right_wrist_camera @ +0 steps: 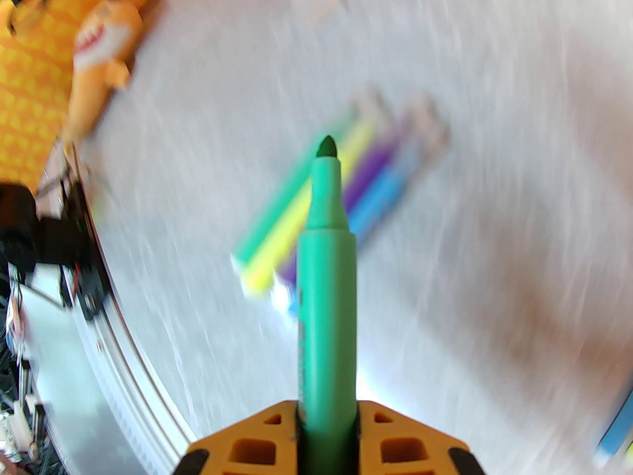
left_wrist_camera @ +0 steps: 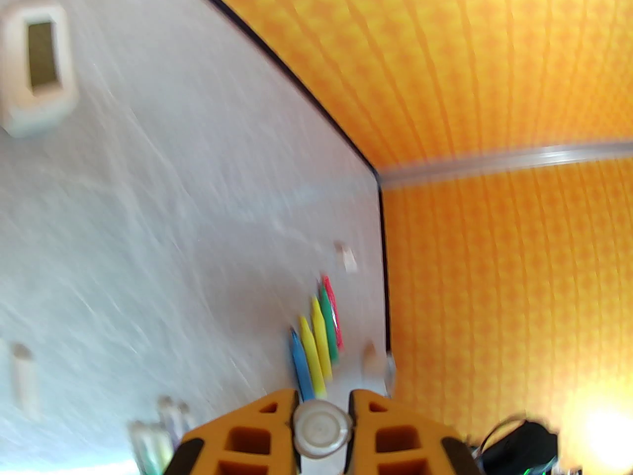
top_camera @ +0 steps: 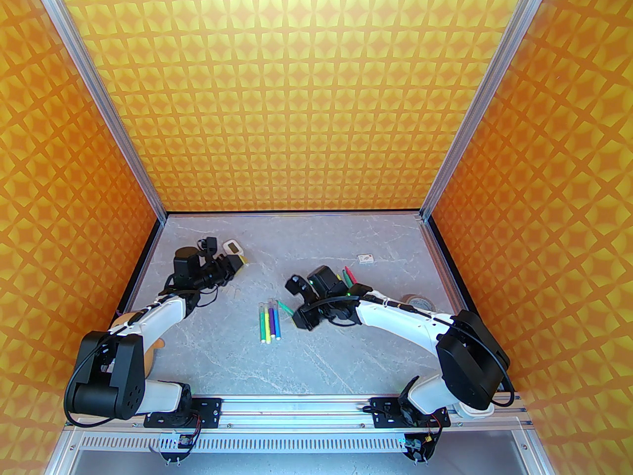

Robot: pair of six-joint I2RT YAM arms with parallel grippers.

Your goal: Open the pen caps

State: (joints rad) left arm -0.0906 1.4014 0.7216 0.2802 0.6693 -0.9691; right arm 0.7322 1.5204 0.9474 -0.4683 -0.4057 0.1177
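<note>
No text, label, brand or number can be read. Dark marks are seen along the barrel of the teal pen [right_wrist_camera: 326, 314], but they are blurred beyond reading.

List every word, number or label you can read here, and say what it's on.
Nothing reads clearly.
Green pen in the right hand: darker marks along the barrel, too blurred.
Cap in the left hand: no print visible.
Small white tag on the table: a mark, too small.
White gadget: screen shows nothing legible.
</note>
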